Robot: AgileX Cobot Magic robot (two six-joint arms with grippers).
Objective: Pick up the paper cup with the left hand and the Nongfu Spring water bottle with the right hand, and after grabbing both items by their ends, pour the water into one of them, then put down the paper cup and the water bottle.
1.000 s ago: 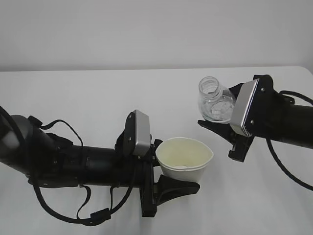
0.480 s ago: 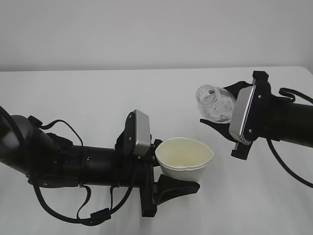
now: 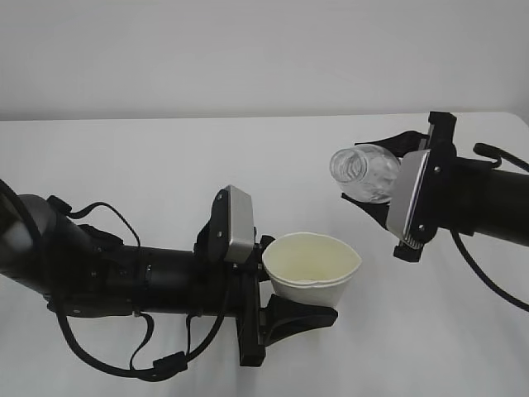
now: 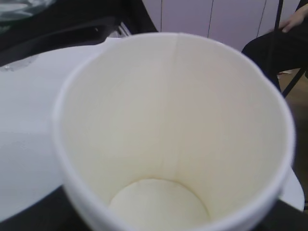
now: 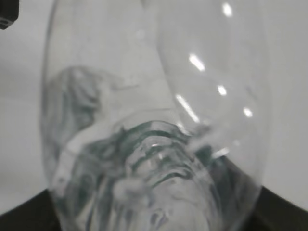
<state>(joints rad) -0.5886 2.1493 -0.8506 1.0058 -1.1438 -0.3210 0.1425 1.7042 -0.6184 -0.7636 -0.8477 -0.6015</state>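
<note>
Clear plastic Nongfu Spring water bottle (image 3: 365, 172) lay tipped sideways, clamped in right gripper (image 3: 382, 176); its mouth sat beside, not over, white paper cup (image 3: 312, 266) clamped in left gripper (image 3: 285, 308), so water risked hitting white desk (image 3: 149, 174).

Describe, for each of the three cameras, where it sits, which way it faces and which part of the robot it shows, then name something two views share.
Exterior view: in front of the table, looking down at a slant; both arms, left gripper holding the paper cup, right gripper holding the tilted water bottle.
Left wrist view: on the left arm, looking into the empty paper cup; hardly any gripper visible.
Right wrist view: on the right arm, looking along the water bottle; dark gripper edges only.
Shared: exterior and left wrist views both show the cup's inside.
</note>
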